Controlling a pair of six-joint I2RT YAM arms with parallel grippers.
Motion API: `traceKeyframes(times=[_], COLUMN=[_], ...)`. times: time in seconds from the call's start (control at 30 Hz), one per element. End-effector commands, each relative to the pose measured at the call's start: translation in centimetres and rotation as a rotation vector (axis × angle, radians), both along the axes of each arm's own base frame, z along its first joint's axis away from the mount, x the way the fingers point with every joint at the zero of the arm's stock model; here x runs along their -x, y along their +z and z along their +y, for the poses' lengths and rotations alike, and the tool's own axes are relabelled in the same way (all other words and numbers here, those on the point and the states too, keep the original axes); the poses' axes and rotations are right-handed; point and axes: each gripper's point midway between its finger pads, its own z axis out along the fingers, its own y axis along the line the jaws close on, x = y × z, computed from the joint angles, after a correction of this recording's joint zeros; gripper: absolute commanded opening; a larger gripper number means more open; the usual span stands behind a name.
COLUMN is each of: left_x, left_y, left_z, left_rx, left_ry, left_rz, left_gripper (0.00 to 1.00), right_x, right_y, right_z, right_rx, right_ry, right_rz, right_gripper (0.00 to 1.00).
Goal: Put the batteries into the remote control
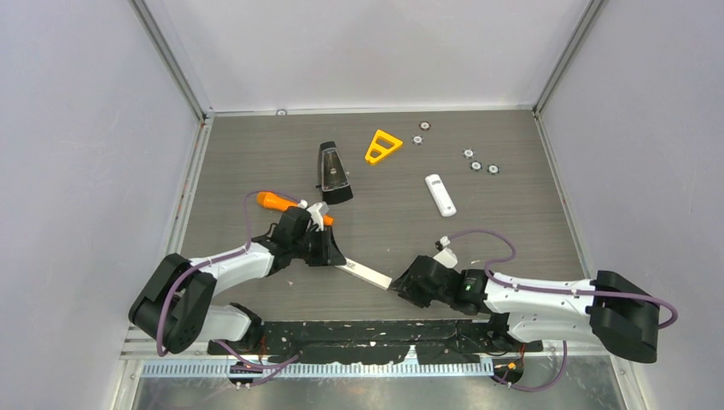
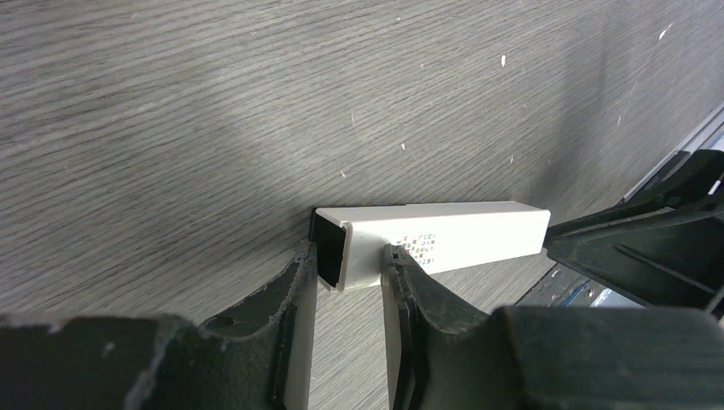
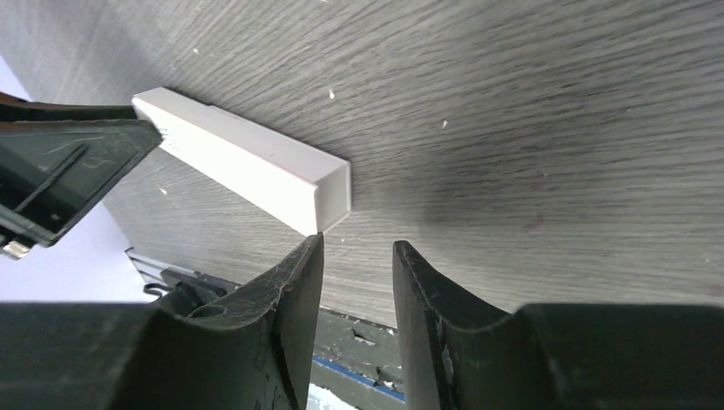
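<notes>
A long white box (image 1: 365, 275) lies low at the near middle of the table, between my two grippers. My left gripper (image 1: 335, 256) is shut on its left end. In the left wrist view the fingers (image 2: 401, 265) clamp that end of the box (image 2: 461, 235), which shows a dark opening. My right gripper (image 1: 401, 286) is open and empty at the other end. In the right wrist view the box's (image 3: 248, 162) corner sits just ahead of the left fingertip of the gripper (image 3: 357, 243), outside the gap. A white remote (image 1: 440, 195) lies further back. I cannot make out any batteries.
An orange-handled object (image 1: 275, 202) lies behind the left arm, partly hidden. A black wedge-shaped piece (image 1: 333, 173) and a yellow triangle (image 1: 382, 145) lie at the back middle. Several round silver discs (image 1: 476, 165) lie at the back right. The table's near edge is just below the grippers.
</notes>
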Motion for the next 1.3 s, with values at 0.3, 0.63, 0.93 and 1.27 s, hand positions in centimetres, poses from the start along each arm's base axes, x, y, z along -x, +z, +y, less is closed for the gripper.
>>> traceKeyframes(times=[0.3, 0.63, 0.93, 1.27], left_x=[2.6, 2.7, 2.7, 2.9], left_y=[-4.8, -4.9, -5.0, -5.1], left_z=[3.7, 3.7, 3.7, 3.6], left_rx=[-0.211, -0.213, -0.211, -0.203], left_ry=[0.043, 0.042, 0.043, 0.041], left_rz=[0.112, 0.114, 0.119, 0.126], left_gripper=[0.25, 0.25, 0.25, 0.25], right_x=[-1.7, -1.6, -1.9, -1.7], right_y=[0.5, 2.0, 3.1, 0.9], right_z=[1.6, 1.4, 1.0, 1.7], right_rx=[-0.044, -0.066, -0.094, -0.053], right_ry=[-0.017, 0.016, -0.009, -0.019], right_rz=[-0.085, -0.126, -0.155, -0.085], right_gripper=[0.41, 0.29, 0.31, 0.31])
